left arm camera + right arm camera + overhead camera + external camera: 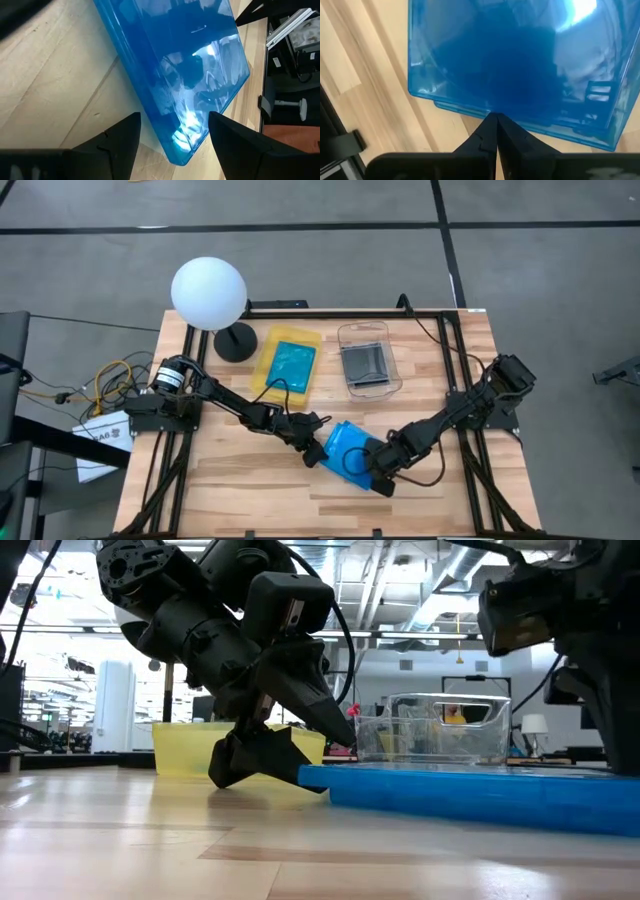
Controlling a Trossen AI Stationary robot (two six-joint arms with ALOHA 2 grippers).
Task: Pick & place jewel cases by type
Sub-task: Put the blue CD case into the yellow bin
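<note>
A bright blue jewel case (349, 448) lies flat on the wooden table, near the middle. My left gripper (313, 452) is open at the case's left corner (182, 150), one finger on either side of it. My right gripper (383, 478) is shut at the case's near right edge. A second blue case (292, 365) lies in the yellow tray (268, 352). A grey case (365, 362) lies in the clear container (392, 340). My left gripper (173, 115) straddles the blue case's corner, and I cannot tell whether a finger touches it. My right gripper (495, 116) meets the case's edge (485, 109) with its shut fingertips, coming low from the table's right side. The case lies flat on the table.
A lamp with a white globe (208, 292) and a black base (235, 342) stands at the far left, beside the yellow tray. Cables (105, 385) hang off the table's left side. Bare wood (250, 495) lies along the near edge.
</note>
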